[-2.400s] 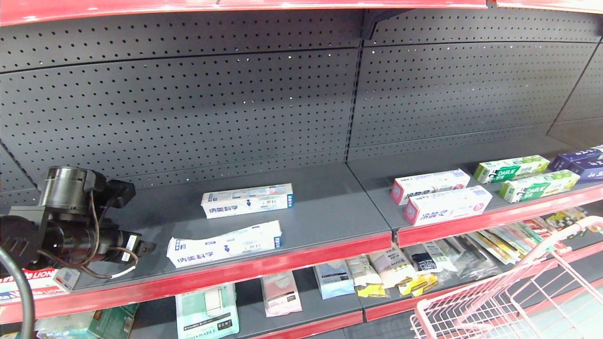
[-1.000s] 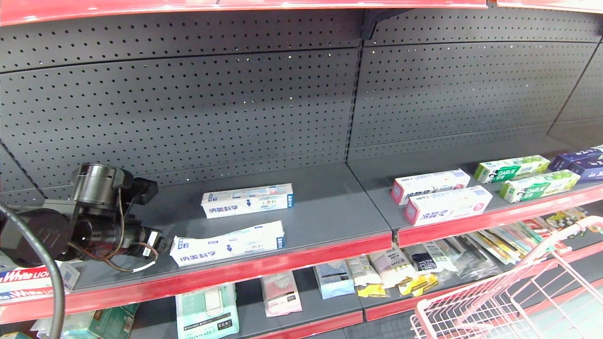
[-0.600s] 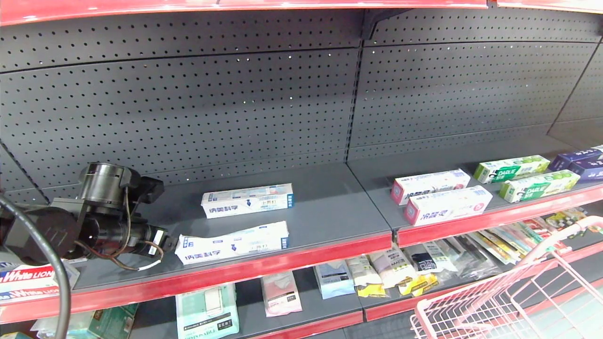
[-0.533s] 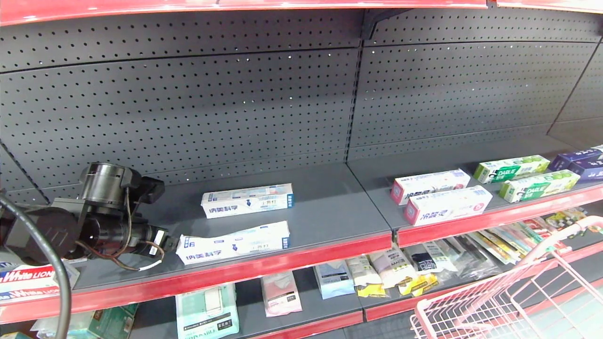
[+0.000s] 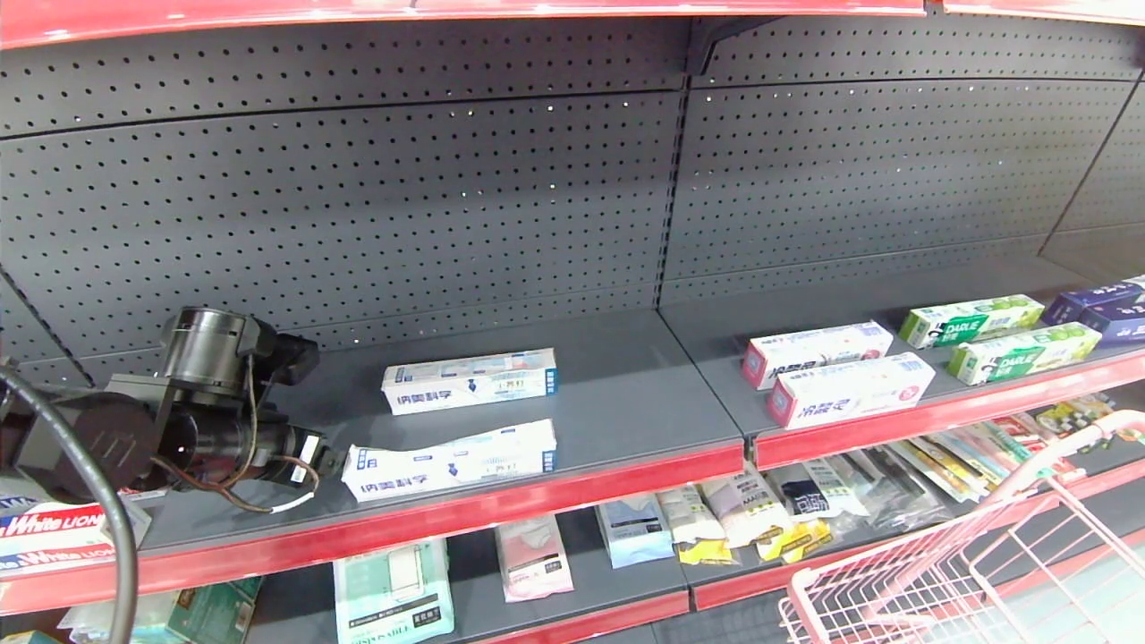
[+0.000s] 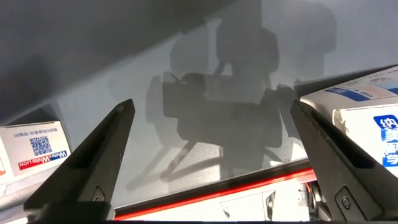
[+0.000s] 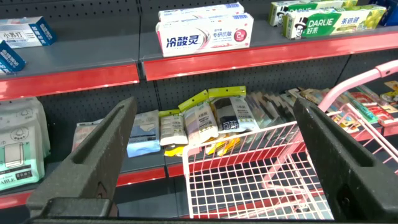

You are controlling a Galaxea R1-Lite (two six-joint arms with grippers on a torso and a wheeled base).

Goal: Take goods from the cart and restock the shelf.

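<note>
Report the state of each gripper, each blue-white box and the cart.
left gripper, open, empty, beside the end of the front blue-white box.
right gripper, open, empty, above the pink cart.
front blue-white box, lying flat near the front edge of the shelf, crumpled at its left end.
rear blue-white box, lying flat, undented.
pink cart, no goods in the part that shows.

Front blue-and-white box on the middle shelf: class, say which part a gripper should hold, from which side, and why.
Grip the front box across its narrow width near the middle, coming from above. It lies flat with its long side along the shelf edge, and its left end looks crumpled, so that end would likely give.
</note>
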